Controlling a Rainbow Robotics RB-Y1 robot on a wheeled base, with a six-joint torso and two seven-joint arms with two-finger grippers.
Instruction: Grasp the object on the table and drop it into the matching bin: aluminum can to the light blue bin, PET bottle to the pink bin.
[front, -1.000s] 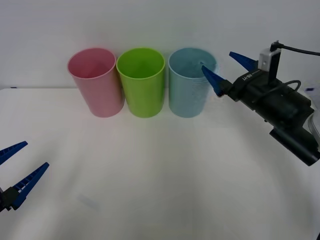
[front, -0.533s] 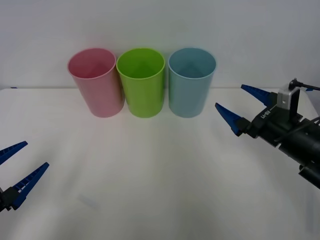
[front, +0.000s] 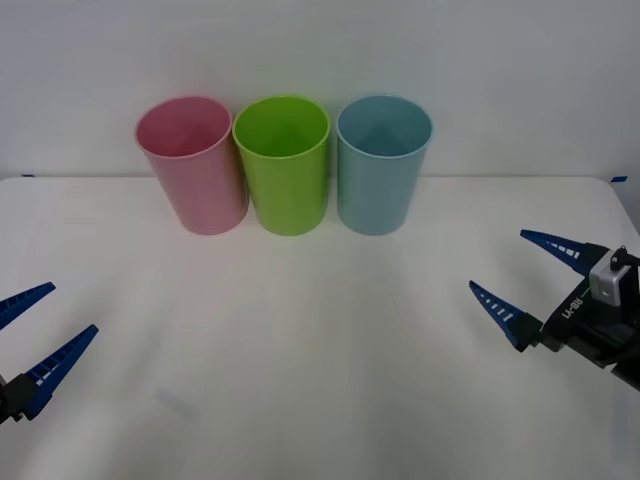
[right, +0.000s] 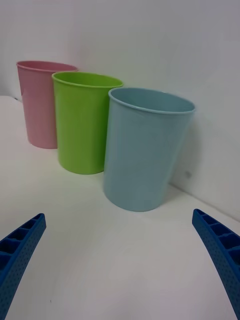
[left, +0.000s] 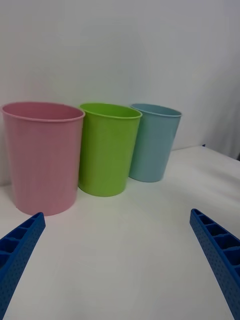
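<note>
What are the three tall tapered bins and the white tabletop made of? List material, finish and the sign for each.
Pink bin, lime green bin, light blue bin: probably moulded plastic, satin finish; thin rolled rims, uniform colour, soft sheen.
White tabletop: smooth matte sheet, perhaps laminate or painted board; no grain or seams visible, so uncertain.

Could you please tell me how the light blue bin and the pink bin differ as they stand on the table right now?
The light blue bin is pale blue; the pink bin is pink. The light blue bin stands at the right end of the row, nearer the right pincer; the pink bin stands at the left end, nearer the left pincer. The lime green bin separates them. Both are upright, open-topped, tapered and of matching size.
</note>
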